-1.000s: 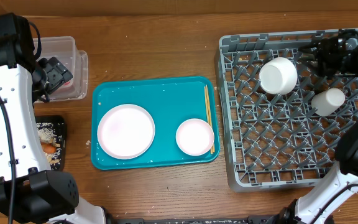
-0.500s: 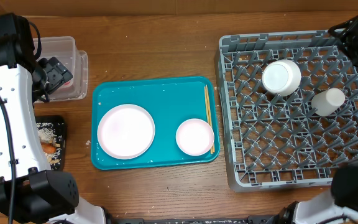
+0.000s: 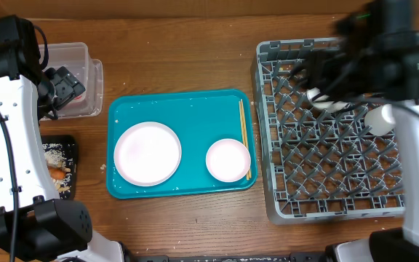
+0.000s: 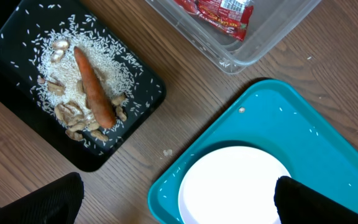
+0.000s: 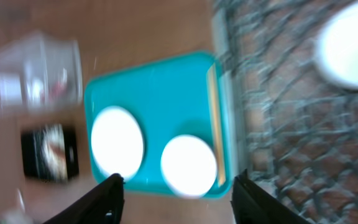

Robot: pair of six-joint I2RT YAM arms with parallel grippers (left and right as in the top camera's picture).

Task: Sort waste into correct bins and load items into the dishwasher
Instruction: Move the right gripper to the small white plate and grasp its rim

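The right gripper (image 5: 178, 183) is on the move, fingers apart with nothing between them, so it is empty-handed. A second ago this arm sat over the top right corner of the dish rack (image 3: 264, 145). Half a second ago it had pulled off to the right edge of the frame. Now it sweeps back leftward across the rack's upper rows, blurred with speed.

Under it the bowl (image 3: 317, 100) shows only as a white sliver among the pegs. The cup (image 3: 380, 120) sits to its lower right, in the same spot as before. That makes two items loaded. The wrist view already looks down on the teal tray (image 3: 195, 109), so the next pick most likely comes from there.

Nothing on that tray has shifted: the large plate (image 3: 148, 153) at left, the small plate (image 3: 228, 160) at lower right, the chopsticks (image 3: 244, 138) along the right rim.

At far left the left gripper (image 4: 176, 202) hangs wide open and empty, unmoved, by the clear tub (image 4: 260, 43) with the red wrapper (image 4: 219, 11) in it. The black tray (image 4: 104, 152) holds the carrot stick (image 4: 94, 87) on rice and scraps (image 4: 55, 62). The waste in view looks sorted, while the plates and chopsticks are not yet loaded.
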